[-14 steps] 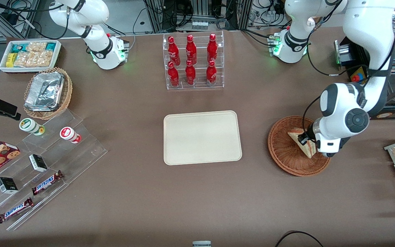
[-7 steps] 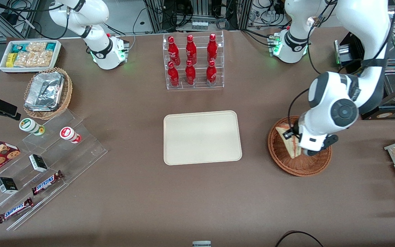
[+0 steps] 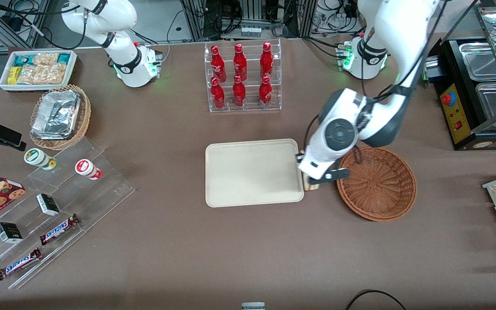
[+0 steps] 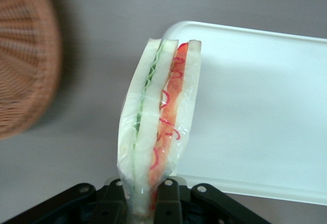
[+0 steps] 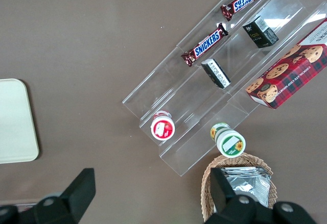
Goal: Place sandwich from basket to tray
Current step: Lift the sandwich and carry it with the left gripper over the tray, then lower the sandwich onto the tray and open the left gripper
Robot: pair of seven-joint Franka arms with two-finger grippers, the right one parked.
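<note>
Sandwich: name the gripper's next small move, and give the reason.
Probably carry on sideways until over the tray, then lower. The gripper holds the sandwich out of the basket, but only at the tray's edge, above bare table.

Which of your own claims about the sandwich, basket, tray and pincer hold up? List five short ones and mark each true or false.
1. The sandwich is clamped in the pincer. True.
2. The sandwich lies in the basket. False: it hangs between basket and tray, at the tray's edge, and the basket holds nothing.
3. The tray carries a red bottle. False: nothing lies on it; the bottles stand in a clear rack farther from the front camera.
4. The pincer is above the gap between basket and tray. True.
5. The sandwich already rests flat on the tray. False: it is held on edge, its filling side showing to the wrist camera.
</note>
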